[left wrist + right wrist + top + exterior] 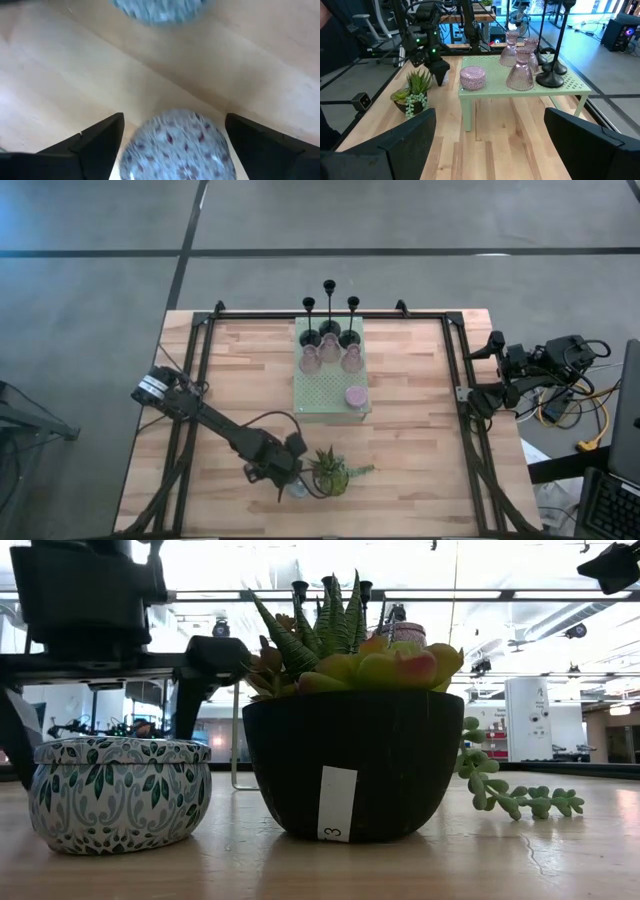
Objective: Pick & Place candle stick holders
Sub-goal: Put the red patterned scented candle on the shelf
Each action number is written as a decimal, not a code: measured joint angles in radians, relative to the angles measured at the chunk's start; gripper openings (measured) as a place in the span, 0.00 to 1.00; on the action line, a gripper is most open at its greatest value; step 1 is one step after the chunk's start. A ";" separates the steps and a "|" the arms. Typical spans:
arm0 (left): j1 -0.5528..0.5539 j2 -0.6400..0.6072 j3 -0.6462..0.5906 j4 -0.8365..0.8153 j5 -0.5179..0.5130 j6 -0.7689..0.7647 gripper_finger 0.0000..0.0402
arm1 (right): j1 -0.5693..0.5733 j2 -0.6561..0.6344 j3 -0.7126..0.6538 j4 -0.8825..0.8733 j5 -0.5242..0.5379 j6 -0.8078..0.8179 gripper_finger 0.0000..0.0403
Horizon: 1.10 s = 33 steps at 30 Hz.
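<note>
My left gripper (285, 480) is low over the table's near side, just left of the potted plant (330, 472). It is open, one finger on each side of a round whitish-grey cup patterned in dark red, which stands on the wood (120, 790). A second patterned cup (160, 10) stands just on its near side. Three black stemmed sticks (329, 295), three pink glass holders (330, 358) and a pink round cup (355, 396) stand on the pale green mat (320, 395). My right gripper (490, 150) is open and empty at the table's right edge (478, 395). My left gripper comes from above with its fingers (100, 145) at either side of the patterned cup's round wall (135, 150). The cup stands upright on the table. Whether the fingers touch it I cannot tell.
The dark plant pot (350, 760) stands close to the right of the cup, with a trailing stem lying on the wood (520, 802). The mat is a raised stand on legs (520, 90) at the table's far middle. Bare wood lies left and right of it.
</note>
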 joint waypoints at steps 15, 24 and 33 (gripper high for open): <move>0.041 -0.003 -0.012 -0.007 -0.015 -0.037 0.88 | 0.000 0.000 0.000 0.000 0.000 0.000 0.91; 0.058 -0.005 -0.030 0.009 0.022 -0.012 0.88 | 0.000 0.000 0.000 0.000 0.000 0.000 0.91; 0.076 -0.003 -0.033 0.028 0.082 0.012 0.80 | 0.000 0.000 0.000 0.000 0.000 0.000 0.91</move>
